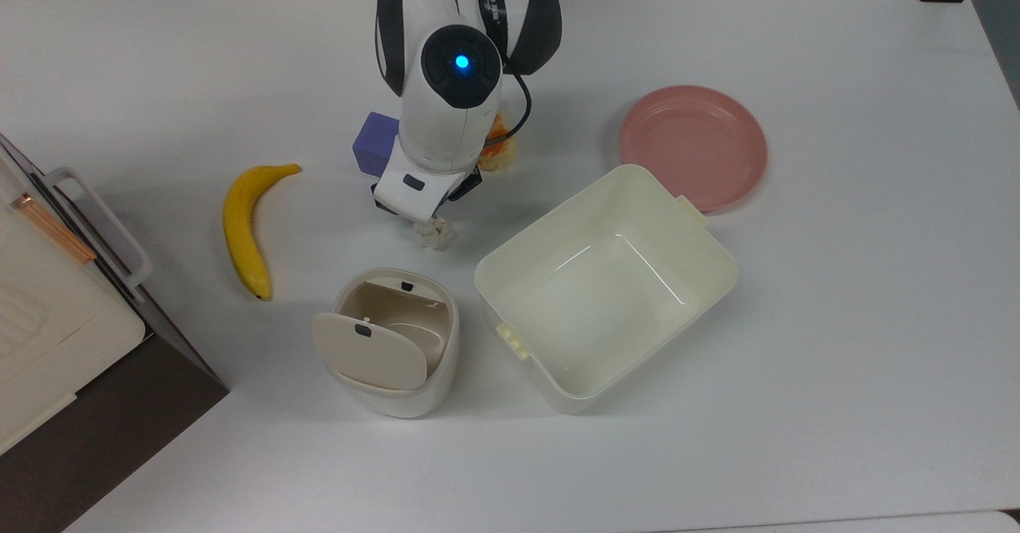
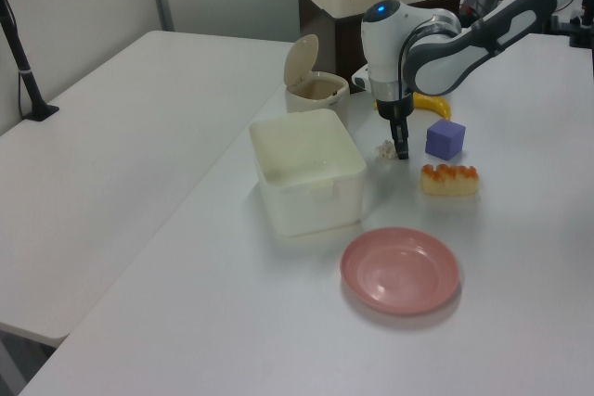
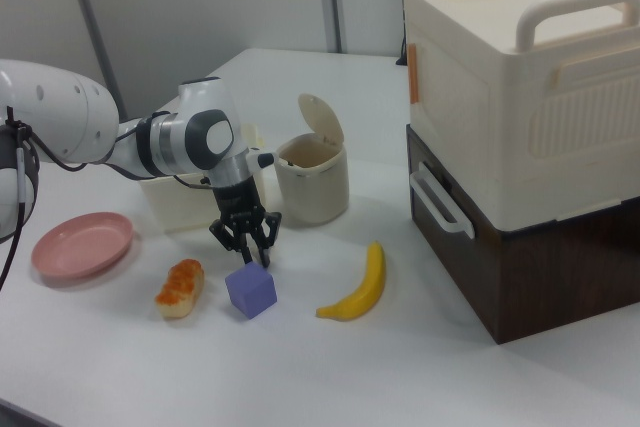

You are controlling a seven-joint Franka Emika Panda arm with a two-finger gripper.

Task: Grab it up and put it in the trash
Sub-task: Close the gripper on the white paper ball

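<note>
Shows a white desk (image 1: 837,358) carrying everything, with a big cream storage box (image 3: 520,77) on a dark cabinet well off to the pincer's side. Shows one white robot arm (image 1: 454,79) reaching down to the desk, ending in a pincer (image 3: 247,247) with fingers spread, seen from the right view, and pinching nothing that can be made out.

Around the pincer, from largest down:
- a rectangular cream tub (image 1: 606,278), near, open-topped
- a pink plate (image 1: 693,146), well apart, beyond the tub
- a rounded cream-beige bin (image 1: 394,342), near, lid flipped open
- a banana (image 1: 243,226), near, on the far side from the tub
- a purple cube (image 1: 373,144), just beside
- an orange-glazed bread roll (image 3: 180,287), just beside, next to the cube
- a crumpled paper ball (image 1: 434,233), on the desk right at the fingertips, on the bin side; hard to tell whether between the fingers or only beside them

Looks very light, soft and springy, likely to squash rather than break, and easy to nudge away. Best pinched across the middle, fingers low at the desk.

Counts one of each thing named.
</note>
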